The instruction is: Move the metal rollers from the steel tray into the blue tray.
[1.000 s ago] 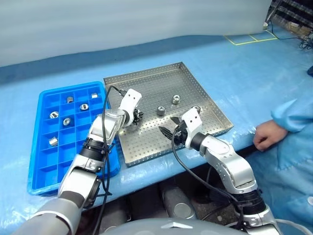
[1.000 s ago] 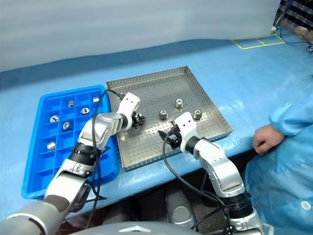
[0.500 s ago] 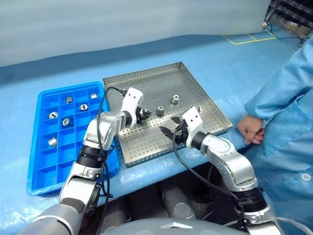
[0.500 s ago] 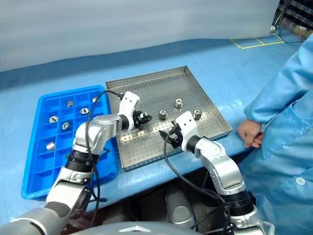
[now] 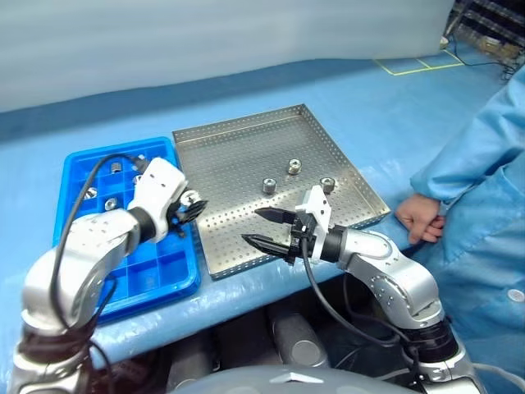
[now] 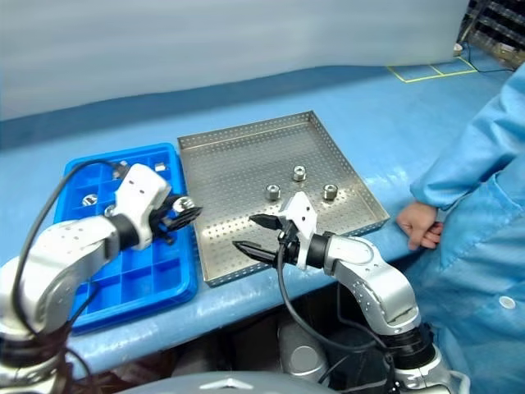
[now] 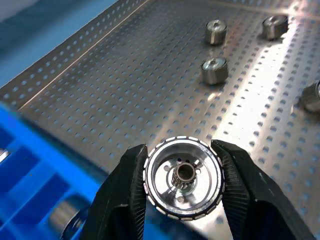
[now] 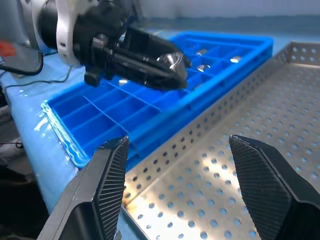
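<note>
Left gripper (image 6: 182, 211) clenches a roller (image 7: 183, 177) over the blue tray (image 5: 168, 271); right gripper (image 5: 264, 227) spread, empty. Four rollers (image 5: 268, 185) remain in the steel tray (image 5: 238, 152).

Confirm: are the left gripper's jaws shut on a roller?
Yes. The left gripper is shut on a metal roller, jaws pressing both sides, above the blue tray's edge.

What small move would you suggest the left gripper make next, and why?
Probably carry on leftward over the blue tray and lower into a free cell: the left gripper is shut on a roller at the seam beside the steel tray.
</note>
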You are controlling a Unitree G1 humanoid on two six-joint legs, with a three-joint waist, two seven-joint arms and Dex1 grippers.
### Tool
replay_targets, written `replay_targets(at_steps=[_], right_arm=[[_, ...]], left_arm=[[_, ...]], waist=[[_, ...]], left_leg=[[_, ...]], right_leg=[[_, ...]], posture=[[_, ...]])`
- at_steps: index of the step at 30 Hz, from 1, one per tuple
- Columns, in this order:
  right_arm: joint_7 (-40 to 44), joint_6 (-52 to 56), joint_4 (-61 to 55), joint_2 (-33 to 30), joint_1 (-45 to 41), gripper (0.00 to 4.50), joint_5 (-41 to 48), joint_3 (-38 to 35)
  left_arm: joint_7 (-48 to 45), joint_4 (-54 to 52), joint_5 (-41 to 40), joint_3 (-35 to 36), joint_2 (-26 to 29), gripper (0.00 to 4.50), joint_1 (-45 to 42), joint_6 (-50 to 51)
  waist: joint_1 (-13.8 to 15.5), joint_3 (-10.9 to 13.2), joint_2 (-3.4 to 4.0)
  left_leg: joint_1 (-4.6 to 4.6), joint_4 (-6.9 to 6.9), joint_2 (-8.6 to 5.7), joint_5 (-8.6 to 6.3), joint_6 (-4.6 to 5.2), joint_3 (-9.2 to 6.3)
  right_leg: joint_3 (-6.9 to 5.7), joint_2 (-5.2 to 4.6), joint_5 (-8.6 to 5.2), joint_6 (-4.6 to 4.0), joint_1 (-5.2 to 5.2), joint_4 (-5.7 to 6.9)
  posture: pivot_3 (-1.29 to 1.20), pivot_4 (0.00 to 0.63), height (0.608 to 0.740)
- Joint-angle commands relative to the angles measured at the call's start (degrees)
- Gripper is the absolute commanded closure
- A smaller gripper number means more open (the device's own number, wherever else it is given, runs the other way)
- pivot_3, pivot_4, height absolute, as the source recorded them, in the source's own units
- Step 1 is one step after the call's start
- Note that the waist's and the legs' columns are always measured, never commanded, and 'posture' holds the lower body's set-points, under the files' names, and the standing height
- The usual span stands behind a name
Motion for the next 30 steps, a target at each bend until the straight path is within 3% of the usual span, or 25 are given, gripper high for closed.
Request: replay_targets(at_steps=[1,10,15,23,24,30], right_arm=[[0.36,-0.13,-0.75,0.4,-1.88,1.09,1.37,0.31],[0.55,-0.71,2.72,0.75,-3.64,1.09,0.77,1.71],[0.43,-0.8,3.43,0.8,-4.04,1.09,0.42,2.28],[-0.15,-0.58,2.97,0.46,-3.89,1.09,0.79,1.66],[-0.42,-0.56,2.88,0.45,-3.85,1.09,0.7,1.58],[-3.21,-0.23,2.91,0.66,-3.41,1.09,0.31,0.16]], left_arm=[[0.61,-7.45,-0.11,8.96,1.19,2.75,4.63,3.37],[0.33,-11.64,-1.33,20.62,1.02,2.75,22.86,3.32],[1.66,-11.55,0.24,20.53,0.74,2.75,26.58,2.41],[3.28,-6.34,1.95,16.11,0.36,2.75,27.0,-2.56],[3.24,-6.0,2.21,15.62,0.78,2.04,26.94,-3.53],[3.78,-3.72,1.97,16.93,0.23,0.21,23.56,-4.48]], waist=[[1.18,0.01,-0.02],[8.04,0.02,-0.06],[10.47,0.0,-0.09],[10.81,-0.01,-0.09],[10.79,0.0,-0.09],[10.72,0.0,-0.09]], left_leg=[[0.0,0.0,0.01,0.0,0.0,0.02],[0.01,-0.01,0.1,-0.05,-0.09,0.07],[0.14,0.02,0.14,-0.19,-0.33,0.08],[0.07,0.01,0.22,-0.16,-0.26,0.09],[0.07,0.01,0.24,-0.15,-0.25,0.09],[0.02,-0.01,0.31,-0.16,-0.27,0.13]], right_leg=[[0.0,-0.01,0.0,-0.01,-0.02,-0.01],[-0.15,-0.04,-0.08,-0.19,-0.11,-0.01],[-0.23,-0.11,-0.1,-0.22,-0.19,-0.11],[-0.4,-0.13,0.03,-0.51,-0.2,-0.13],[-0.4,-0.12,0.03,-0.52,-0.2,-0.13],[-0.45,-0.07,0.02,-0.6,-0.18,-0.11]], posture=[[-0.09,0.15,0.74],[0.0,0.15,0.74],[0.01,0.15,0.74],[-0.01,0.15,0.74],[-0.02,0.15,0.74],[-0.04,0.15,0.74]])
